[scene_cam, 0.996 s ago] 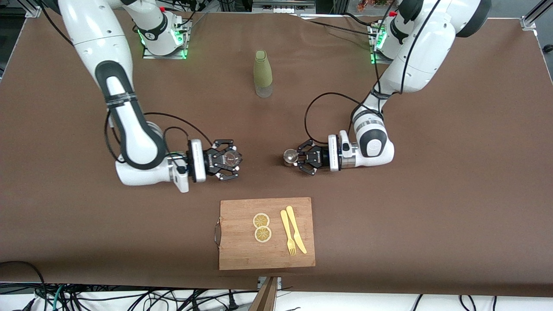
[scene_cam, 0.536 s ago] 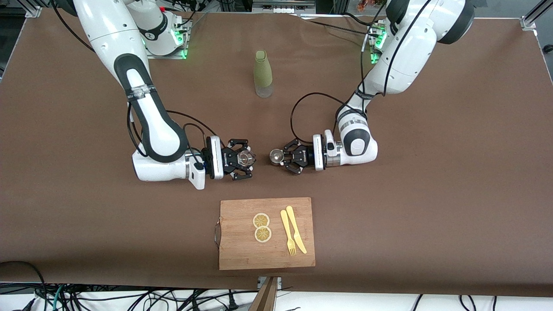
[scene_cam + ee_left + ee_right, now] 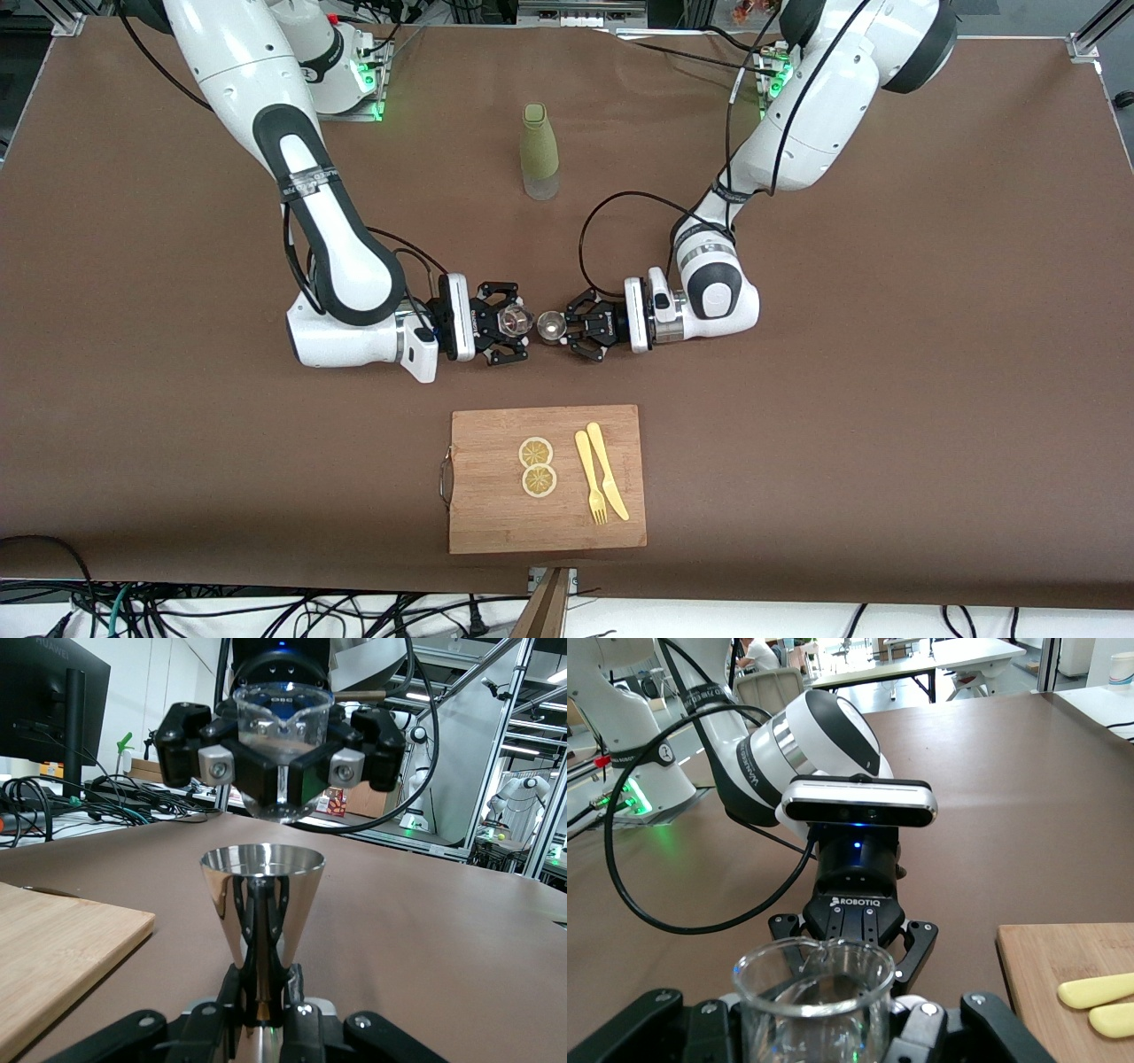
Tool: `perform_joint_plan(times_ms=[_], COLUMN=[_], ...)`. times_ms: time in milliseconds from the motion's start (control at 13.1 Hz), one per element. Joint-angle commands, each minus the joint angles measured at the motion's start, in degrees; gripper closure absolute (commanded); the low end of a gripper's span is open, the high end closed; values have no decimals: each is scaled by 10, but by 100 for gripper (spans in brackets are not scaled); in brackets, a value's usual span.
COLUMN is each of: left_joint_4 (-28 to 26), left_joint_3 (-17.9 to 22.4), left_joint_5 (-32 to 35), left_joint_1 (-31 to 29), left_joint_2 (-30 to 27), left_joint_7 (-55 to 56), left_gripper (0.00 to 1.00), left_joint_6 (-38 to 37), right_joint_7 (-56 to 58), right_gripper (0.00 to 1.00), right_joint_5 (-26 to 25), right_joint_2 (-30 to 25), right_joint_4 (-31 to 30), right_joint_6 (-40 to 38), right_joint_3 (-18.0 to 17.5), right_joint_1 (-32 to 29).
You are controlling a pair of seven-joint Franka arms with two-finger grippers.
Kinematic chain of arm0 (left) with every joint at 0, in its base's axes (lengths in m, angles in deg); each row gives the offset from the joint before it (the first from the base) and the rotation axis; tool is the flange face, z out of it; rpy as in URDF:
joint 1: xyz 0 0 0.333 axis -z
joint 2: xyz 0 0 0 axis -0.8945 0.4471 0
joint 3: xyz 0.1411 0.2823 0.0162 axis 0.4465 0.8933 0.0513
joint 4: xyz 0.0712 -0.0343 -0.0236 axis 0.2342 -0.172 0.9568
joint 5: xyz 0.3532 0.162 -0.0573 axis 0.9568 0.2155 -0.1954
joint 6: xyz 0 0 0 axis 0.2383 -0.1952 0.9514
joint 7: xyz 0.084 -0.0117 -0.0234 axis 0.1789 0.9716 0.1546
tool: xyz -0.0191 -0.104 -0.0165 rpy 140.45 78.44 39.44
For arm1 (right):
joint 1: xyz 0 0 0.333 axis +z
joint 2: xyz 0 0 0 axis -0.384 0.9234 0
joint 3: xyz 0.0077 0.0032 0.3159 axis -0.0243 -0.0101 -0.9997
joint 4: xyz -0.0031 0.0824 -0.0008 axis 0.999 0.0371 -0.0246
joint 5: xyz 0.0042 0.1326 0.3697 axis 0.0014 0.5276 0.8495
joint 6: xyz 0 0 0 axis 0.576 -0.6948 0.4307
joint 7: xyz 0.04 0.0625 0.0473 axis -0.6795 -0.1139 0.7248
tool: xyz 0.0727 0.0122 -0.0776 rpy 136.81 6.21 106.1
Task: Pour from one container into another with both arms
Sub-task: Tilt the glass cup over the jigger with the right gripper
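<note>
Your right tool (image 3: 512,322) is clamped on a glass beaker (image 3: 515,322), and your left tool (image 3: 567,328) is clamped on a shiny metal cup (image 3: 551,325). Both are up over the desk (image 3: 886,399), clear of the cutting board (image 3: 496,523), the beaker and cup almost touching.

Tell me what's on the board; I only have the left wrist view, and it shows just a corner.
Observer: Two lemon slices, with a fork and a knife beside them.
Operator: Anything else on the table?
Observer: A green bottle stands upright, farther from the front camera than the board.
Operator: Is the beaker right over the jigger?
Observer: No. From above, the beaker in the right gripper is beside the jigger in the left gripper, rims close.
</note>
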Motion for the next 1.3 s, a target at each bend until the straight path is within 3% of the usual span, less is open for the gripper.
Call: perform_joint_plan(times_ms=[0, 230, 536, 920, 1226], left_joint_4=[26, 26, 28, 36, 37], left_joint_3=[1, 1, 1, 1, 1], left_joint_5=[-26, -27, -30, -36, -36], left_joint_1=[13, 13, 17, 19, 21], left_joint_2=[14, 14, 14, 20, 21], left_joint_7=[-7, -7, -7, -8, -8], left_gripper=[100, 100, 100, 100, 100], left_joint_6=[20, 21, 28, 29, 29], right_joint_7=[-12, -18, -90, -120, -138], right_gripper=[100, 100, 100, 100, 100], right_joint_5=[-23, -50, -137, -149, -191], right_joint_2=[-3, -4, -5, -5, -5], right_joint_4=[6, 8, 35, 39, 55], right_joint_6=[14, 21, 21, 38, 40], right_joint_3=[6, 8, 6, 6, 8], right_joint_1=[12, 13, 13, 31, 37])
